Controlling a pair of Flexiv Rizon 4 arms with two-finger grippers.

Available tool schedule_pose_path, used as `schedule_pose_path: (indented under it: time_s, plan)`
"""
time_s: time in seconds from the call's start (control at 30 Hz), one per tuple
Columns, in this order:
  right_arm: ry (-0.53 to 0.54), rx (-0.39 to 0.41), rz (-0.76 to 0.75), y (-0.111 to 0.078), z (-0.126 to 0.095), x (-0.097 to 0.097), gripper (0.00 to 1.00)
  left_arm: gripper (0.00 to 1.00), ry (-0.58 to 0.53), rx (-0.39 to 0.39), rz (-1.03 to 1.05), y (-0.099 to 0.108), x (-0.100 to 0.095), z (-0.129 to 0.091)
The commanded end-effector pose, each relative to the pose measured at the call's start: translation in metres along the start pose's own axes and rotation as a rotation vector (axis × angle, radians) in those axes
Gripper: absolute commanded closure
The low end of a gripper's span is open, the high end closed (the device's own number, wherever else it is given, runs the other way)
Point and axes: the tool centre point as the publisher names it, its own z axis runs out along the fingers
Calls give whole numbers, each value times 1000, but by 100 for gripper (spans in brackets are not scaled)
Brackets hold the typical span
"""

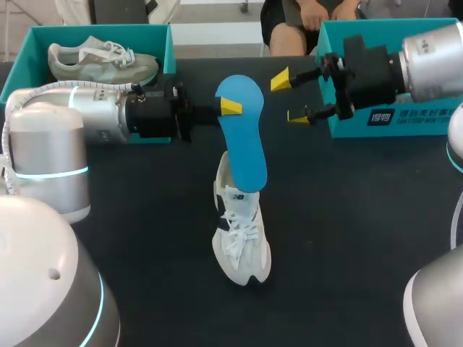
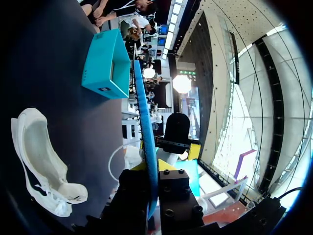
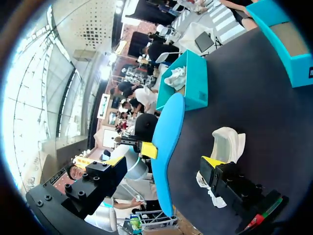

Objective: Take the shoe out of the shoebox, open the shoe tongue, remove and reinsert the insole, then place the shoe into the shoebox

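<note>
My left gripper (image 1: 228, 108) is shut on the upper edge of the blue insole (image 1: 243, 137), which hangs slanted with its lower end at the white shoe (image 1: 241, 235). The shoe lies mid-table with loose laces. In the left wrist view the insole (image 2: 146, 142) shows edge-on between the left gripper (image 2: 151, 169) fingers, with the shoe (image 2: 41, 164) below. My right gripper (image 1: 291, 98) stands open just right of the insole's top, not touching it. From the right wrist view the insole (image 3: 168, 147) stands ahead of the open right gripper (image 3: 164, 162), and the shoe (image 3: 229, 144) lies beyond.
A teal shoebox (image 1: 22, 69) at the back left holds a second grey-white shoe (image 1: 101, 61). Another teal box (image 1: 394, 119) stands at the back right, behind my right arm. Dark table surface lies bare around the white shoe.
</note>
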Motion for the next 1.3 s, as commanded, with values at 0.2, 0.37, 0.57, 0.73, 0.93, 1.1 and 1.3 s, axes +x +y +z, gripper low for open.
schedule_pose_path:
  time_s: [0.2,0.37,0.57,0.73,0.93,1.1,1.3]
  plan:
    - [157,36,14,0,5,-11,0,100,-2,1,0,1,0,0]
    - [161,48,16,2,8,-13,0,100,-2,1,0,1,0,0]
    - [229,57,45,5,10,-12,0,100,-2,1,0,1,0,0]
    - [229,58,56,5,10,-12,0,100,-2,1,0,1,0,0]
    - [229,58,56,5,10,-12,0,100,-2,1,0,1,0,0]
    - [229,58,56,5,10,-12,0,100,34,-51,153,-5,-2,-8]
    - [229,58,56,5,10,-12,0,100,76,-98,413,-15,10,-19]
